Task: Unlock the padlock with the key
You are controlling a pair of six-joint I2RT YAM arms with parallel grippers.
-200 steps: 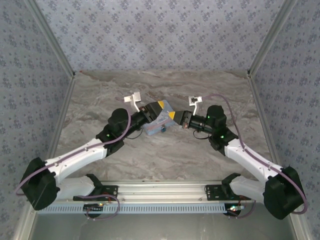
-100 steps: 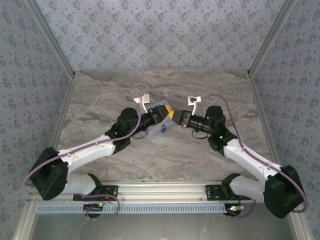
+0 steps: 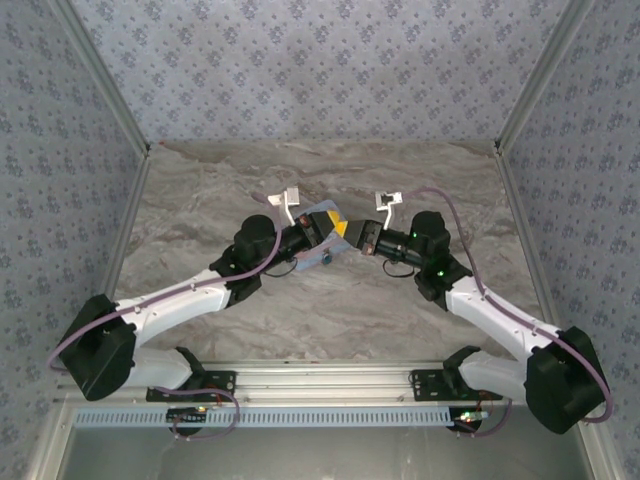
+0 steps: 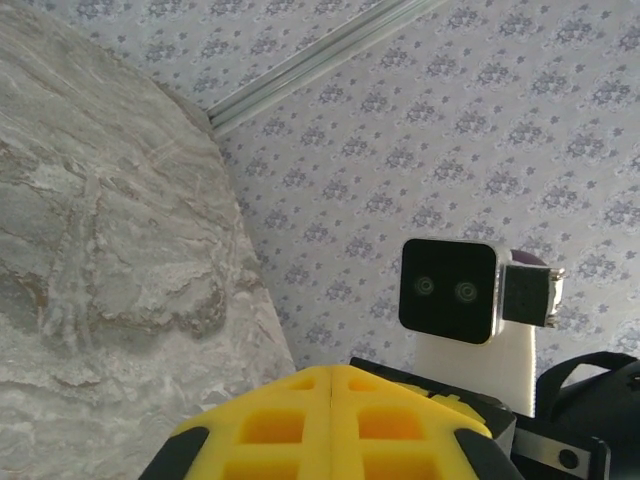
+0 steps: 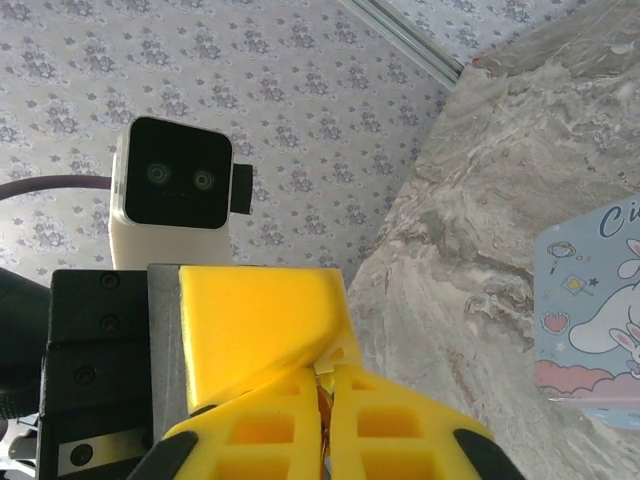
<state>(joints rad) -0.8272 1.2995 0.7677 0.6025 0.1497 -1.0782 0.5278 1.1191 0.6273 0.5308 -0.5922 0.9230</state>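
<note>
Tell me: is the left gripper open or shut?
Shut. In the left wrist view the left gripper has yellow fingers pressed together along one seam, no gap. Whether they pinch anything cannot be told.

A grey, marble-veined counter (image 3: 330, 320) spreads between walls (image 3: 320, 70) papered in a small blue-grey floral repeat, with aluminium posts (image 3: 97, 70) at the back corners. A light blue tin box (image 5: 592, 310) sits on the counter, printed with what seems to be a white rabbit, small doodles and a pink band near its lower edge. A metal rail (image 3: 320, 375) lines the counter's near edge.
</note>
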